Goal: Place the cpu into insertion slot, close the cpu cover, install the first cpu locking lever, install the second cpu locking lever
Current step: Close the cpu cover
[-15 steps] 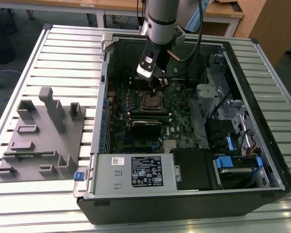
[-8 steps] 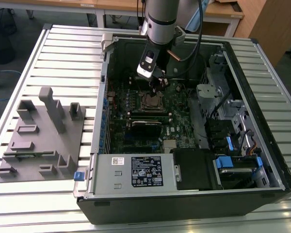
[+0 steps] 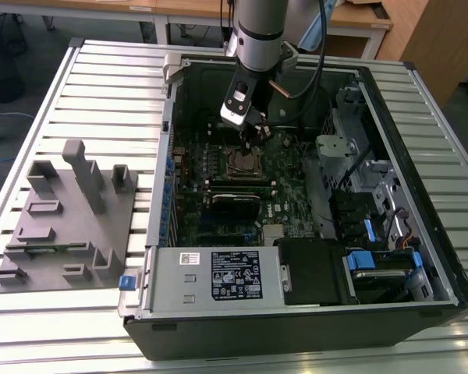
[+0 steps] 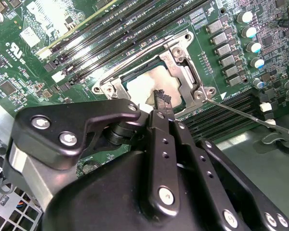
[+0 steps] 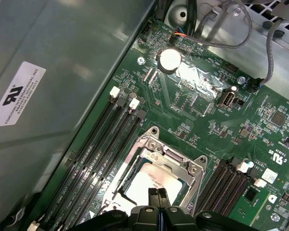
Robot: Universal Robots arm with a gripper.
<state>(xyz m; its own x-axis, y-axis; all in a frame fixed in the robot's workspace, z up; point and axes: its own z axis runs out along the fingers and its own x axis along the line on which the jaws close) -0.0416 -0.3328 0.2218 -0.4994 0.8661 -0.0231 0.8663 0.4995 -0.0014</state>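
Black gripper (image 5: 157,193), tips together, above pale square cpu (image 5: 139,185), silvery cpu cover (image 5: 183,166)

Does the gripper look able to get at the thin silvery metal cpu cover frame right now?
Probably yes. The shut gripper hangs just over the dull silver-grey square cpu, which sits in the window of the thin silvery cpu cover; nothing lies between them.

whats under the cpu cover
The cpu, pale metal top up, shows through the window of the cpu cover. The gripper hides part of it; the socket below is covered.
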